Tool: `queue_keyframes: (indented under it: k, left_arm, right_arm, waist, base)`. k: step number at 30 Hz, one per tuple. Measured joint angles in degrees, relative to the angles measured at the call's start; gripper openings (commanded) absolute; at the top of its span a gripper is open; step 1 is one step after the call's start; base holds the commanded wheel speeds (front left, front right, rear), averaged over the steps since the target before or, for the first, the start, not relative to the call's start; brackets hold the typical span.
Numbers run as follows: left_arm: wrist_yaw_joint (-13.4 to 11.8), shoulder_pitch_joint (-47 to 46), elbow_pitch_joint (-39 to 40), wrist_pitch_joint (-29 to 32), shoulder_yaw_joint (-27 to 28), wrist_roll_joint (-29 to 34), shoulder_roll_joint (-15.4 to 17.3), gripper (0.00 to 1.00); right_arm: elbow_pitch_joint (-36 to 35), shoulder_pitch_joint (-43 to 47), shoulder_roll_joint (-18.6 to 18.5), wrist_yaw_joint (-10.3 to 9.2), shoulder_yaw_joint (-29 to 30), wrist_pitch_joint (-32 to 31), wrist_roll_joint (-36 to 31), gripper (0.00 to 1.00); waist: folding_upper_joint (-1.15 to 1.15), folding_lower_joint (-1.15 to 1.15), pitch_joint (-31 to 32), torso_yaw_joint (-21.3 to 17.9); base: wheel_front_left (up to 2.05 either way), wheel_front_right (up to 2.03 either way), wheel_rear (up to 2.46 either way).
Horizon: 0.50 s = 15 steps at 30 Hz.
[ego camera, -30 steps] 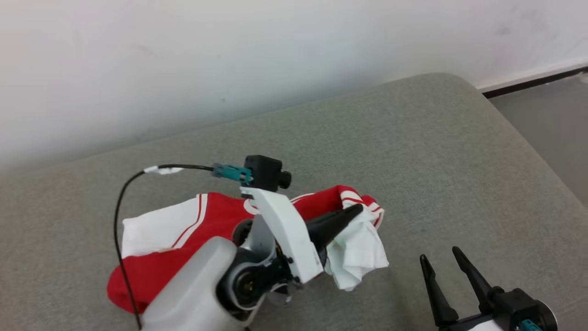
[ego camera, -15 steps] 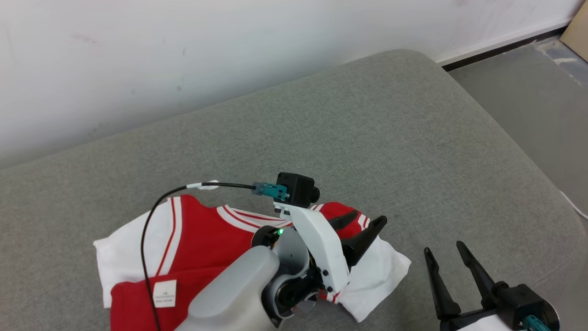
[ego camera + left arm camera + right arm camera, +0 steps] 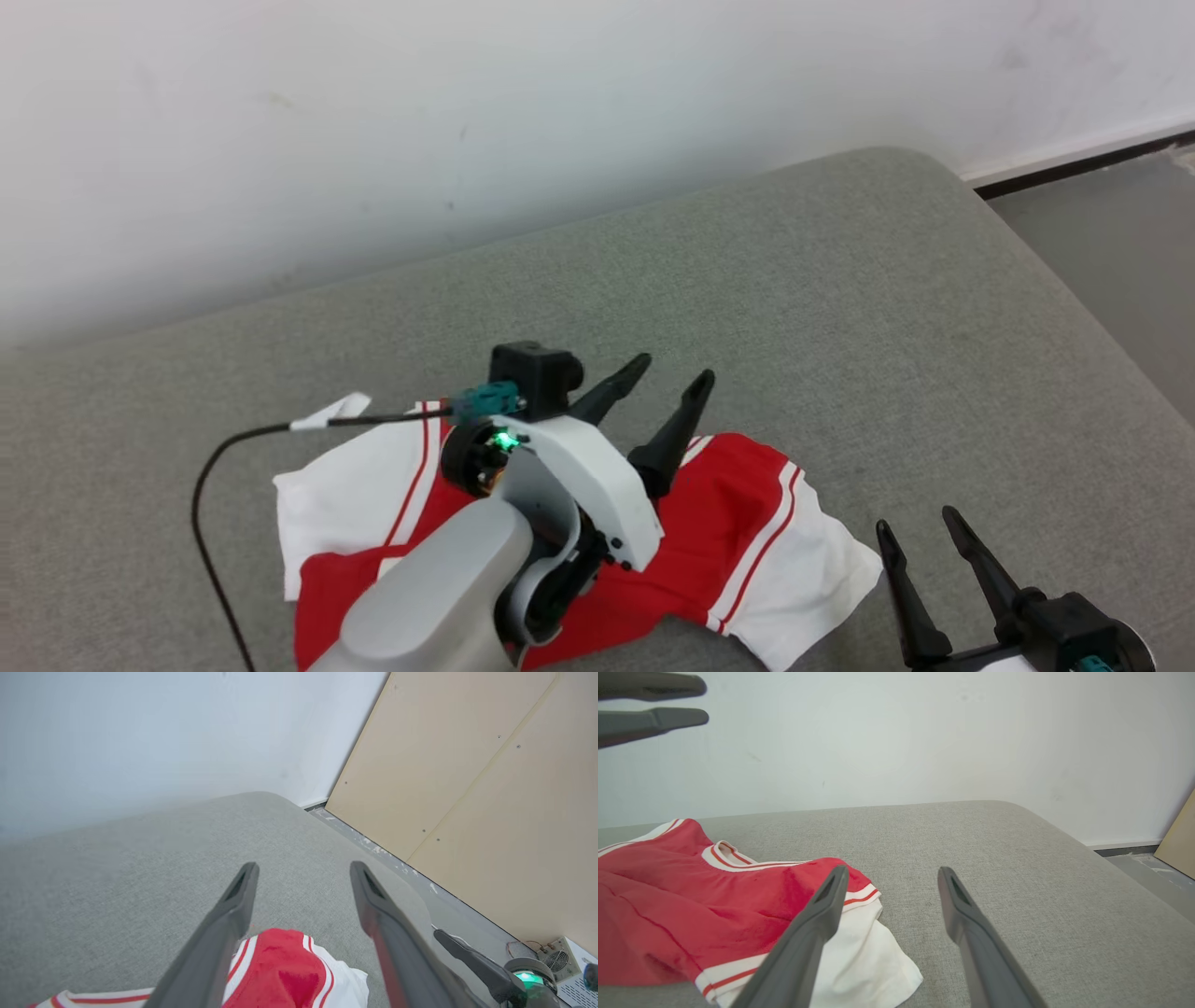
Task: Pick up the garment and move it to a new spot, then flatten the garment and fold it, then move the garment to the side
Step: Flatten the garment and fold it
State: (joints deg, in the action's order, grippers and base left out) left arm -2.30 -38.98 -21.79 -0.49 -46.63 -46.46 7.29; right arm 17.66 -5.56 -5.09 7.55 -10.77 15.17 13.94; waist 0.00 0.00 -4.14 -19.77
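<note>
My left hand [image 3: 674, 367] and right hand [image 3: 917, 521] gape empty; the shirt [image 3: 728, 504] looks light and limp, best pinched at a white sleeve [image 3: 812, 588].

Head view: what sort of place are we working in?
Probably a lab or test room: grey upholstered pad against a bare white wall, screwed plywood panels beside it, a fan box on the floor.

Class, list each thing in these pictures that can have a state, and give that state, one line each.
garment: lying rumpled on the grey cushion, unheld
left gripper: open, empty, raised above the garment
right gripper: open, empty, beside the garment
</note>
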Motion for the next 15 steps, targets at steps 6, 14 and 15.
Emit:
queue_keyframes:
  k: [6, 14, 15]
  left_arm:
    - [-4.15, 5.45, 3.09, -6.68, 2.03, 2.7, 4.81, 1.0]
    - [-9.25, 15.51, 5.64, -11.84, 7.11, 2.75, 13.11, 1.0]
    - [-9.75, 16.67, 5.84, -12.07, 7.53, 2.68, 14.0, 1.0]
  right_arm:
    - [-0.71, 1.26, -0.71, 0.0, 1.08, 0.0, -0.37, 1.0]
    - [-1.82, 3.32, -1.31, 0.0, 2.52, 0.0, -0.82, 1.0]
    - [-1.83, 3.55, -1.41, 0.0, 2.55, 0.0, -0.83, 1.0]
  waist:
    - [0.0, 0.0, 2.18, 2.34]
    - [0.0, -0.01, 3.65, 4.86]
    - [0.0, -0.01, 3.75, 5.15]
  base:
    - [0.0, 0.0, 0.0]
    - [0.0, 0.0, 0.0]
    - [0.0, 0.0, 0.0]
